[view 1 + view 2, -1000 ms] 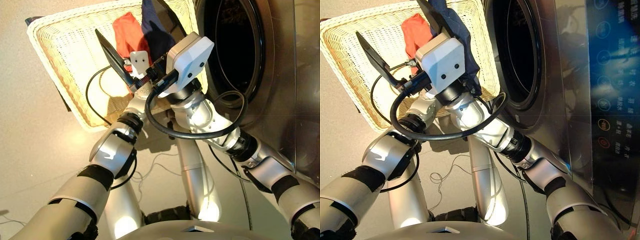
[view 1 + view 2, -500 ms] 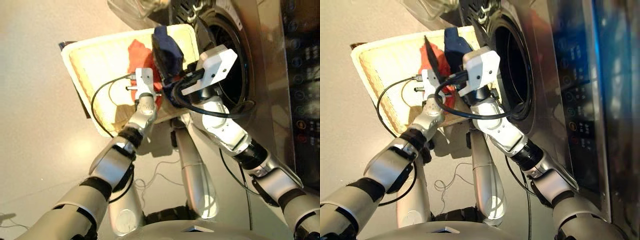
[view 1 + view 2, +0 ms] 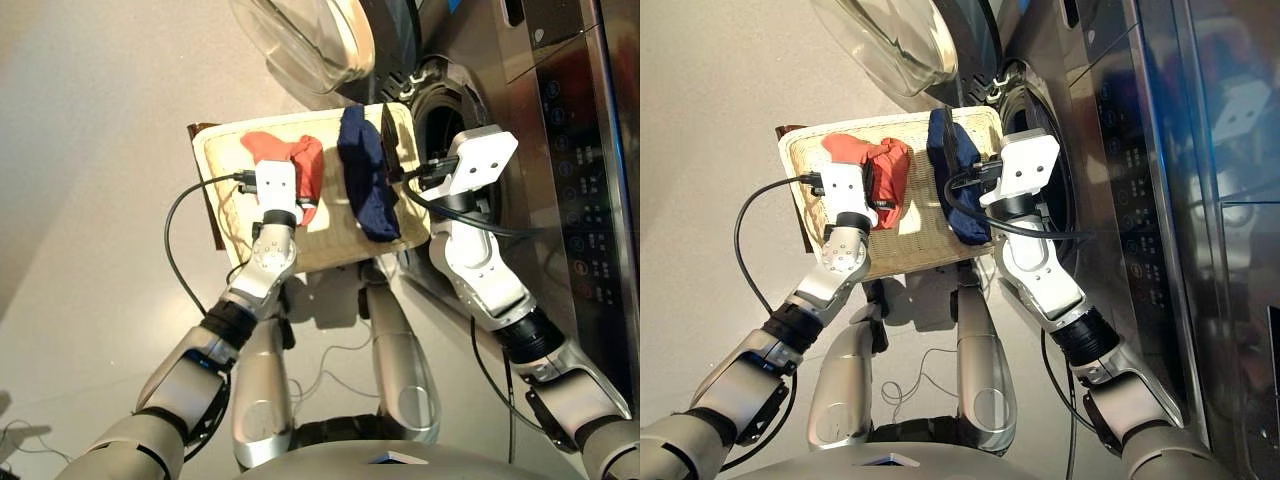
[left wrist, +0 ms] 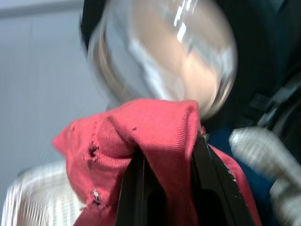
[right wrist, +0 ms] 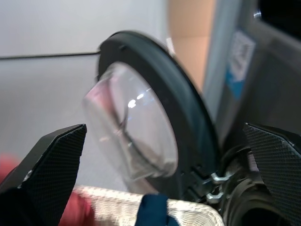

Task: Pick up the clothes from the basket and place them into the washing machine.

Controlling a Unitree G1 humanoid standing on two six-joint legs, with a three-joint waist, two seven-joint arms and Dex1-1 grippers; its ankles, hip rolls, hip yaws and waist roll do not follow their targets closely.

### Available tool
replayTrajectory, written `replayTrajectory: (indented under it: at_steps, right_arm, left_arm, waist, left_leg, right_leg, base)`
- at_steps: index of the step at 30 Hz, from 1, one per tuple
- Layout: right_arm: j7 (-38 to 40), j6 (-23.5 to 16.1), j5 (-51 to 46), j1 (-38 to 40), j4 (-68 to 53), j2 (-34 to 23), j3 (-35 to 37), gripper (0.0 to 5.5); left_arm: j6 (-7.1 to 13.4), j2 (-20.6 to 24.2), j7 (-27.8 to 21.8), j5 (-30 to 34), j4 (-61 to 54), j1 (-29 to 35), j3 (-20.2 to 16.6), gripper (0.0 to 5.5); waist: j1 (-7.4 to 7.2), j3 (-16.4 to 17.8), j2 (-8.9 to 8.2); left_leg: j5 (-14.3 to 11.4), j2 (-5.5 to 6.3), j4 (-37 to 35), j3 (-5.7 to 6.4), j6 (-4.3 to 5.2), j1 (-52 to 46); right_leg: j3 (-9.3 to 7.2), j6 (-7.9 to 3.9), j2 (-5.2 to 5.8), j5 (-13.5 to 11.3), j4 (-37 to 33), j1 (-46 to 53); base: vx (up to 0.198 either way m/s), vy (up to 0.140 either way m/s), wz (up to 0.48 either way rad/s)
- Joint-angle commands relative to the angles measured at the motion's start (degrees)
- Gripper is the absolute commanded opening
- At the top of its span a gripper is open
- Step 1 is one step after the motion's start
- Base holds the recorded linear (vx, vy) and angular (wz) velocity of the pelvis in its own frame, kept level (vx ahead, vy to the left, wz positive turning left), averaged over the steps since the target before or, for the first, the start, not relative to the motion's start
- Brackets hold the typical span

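orange-red garment [image 4: 155, 155] clamped in left claw [image 4: 169, 188]; right claw [image 5: 164, 155] apart, empty; no legible writing.

two garments in view, one orange-red [image 3: 288, 160], one navy blue [image 3: 366, 185], one basket [image 3: 222, 150], one washing machine [image 3: 560, 150], two hands [image 4: 164, 188] [image 5: 155, 169]

We log colours | basket [image 3: 225, 150]: cream-beige, woven | garment [image 3: 290, 160]: orange-red | garment [image 3: 365, 185]: navy blue | washing machine [image 3: 560, 130]: dark grey, glossy | porthole door [image 3: 305, 40]: clear glass, black rim | fingers [image 5: 51, 160]: black, fine checked texture.
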State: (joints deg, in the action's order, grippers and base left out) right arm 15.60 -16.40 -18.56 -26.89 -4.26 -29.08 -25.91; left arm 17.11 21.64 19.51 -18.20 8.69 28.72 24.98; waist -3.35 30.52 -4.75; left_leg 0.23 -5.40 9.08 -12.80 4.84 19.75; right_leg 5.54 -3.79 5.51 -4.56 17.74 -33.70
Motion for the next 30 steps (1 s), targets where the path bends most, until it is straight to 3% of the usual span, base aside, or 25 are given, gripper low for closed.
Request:
replayTrajectory:
  at_steps: [1,7,14,21,30]
  right_arm:
    - [-5.9,-1.5,-3.6,1.1,-8.7,-2.4,2.8,5.5]
    - [-15.0,0.9,-10.1,0.3,-11.1,-8.9,0.4,5.5]
    - [-18.5,2.9,-8.5,-3.3,-10.7,-12.5,-2.0,5.5]
    - [-18.6,4.3,-3.9,-7.9,-8.6,-10.6,-4.7,5.5]
    - [-17.3,5.2,-0.9,-16.1,-1.6,-4.0,-8.6,5.5]
  left_arm:
    - [7.3,0.7,-5.5,-3.6,-11.8,-1.5,-3.1,0.0]
    - [8.2,2.3,-13.6,-11.3,-20.3,-3.5,-5.2,0.0]
    - [7.7,3.1,-18.8,-15.3,-27.7,-2.4,-3.8,0.0]
    - [6.5,1.7,-21.0,-19.2,-30.0,-1.4,-1.5,0.0]
    - [5.6,1.3,-22.5,-20.7,-33.0,0.2,0.9,0.0]
  waist:
    - [0.5,-3.2,0.91]
    - [1.24,-4.4,1.12]
    - [1.91,-4.6,1.81]
    - [2.56,-4.5,2.53]
    - [3.87,-4.0,3.62]
  left_leg:
    - [3.1,1.14,-0.8,0.78,0.89,2.7]
    - [3.0,1.08,-0.4,1.43,1.3,2.8]
    - [2.9,0.98,0.2,1.84,1.34,2.9]
    - [2.7,1.12,0.7,1.92,1.17,3.2]
    - [2.8,1.25,1.5,2.07,0.91,3.9]
  right_leg:
    - [-0.87,-6.82,1.77,-2.7,-5.1,4.3]
    - [-0.96,-6.67,2.05,-2.2,-5.0,4.9]
    - [-1.1,-6.67,2.55,-2.1,-5.0,5.1]
    - [-0.66,-6.61,2.9,-2.0,-4.9,4.9]
    - [-0.29,-6.45,3.21,-2.1,-4.6,4.4]
  base:
    - [0.0,0.0,0.0]
    - [0.0,0.0,0.0]
    - [0.0,0.0,0.0]
    - [0.0,0.0,0.0]
    - [0.0,0.0,0.0]
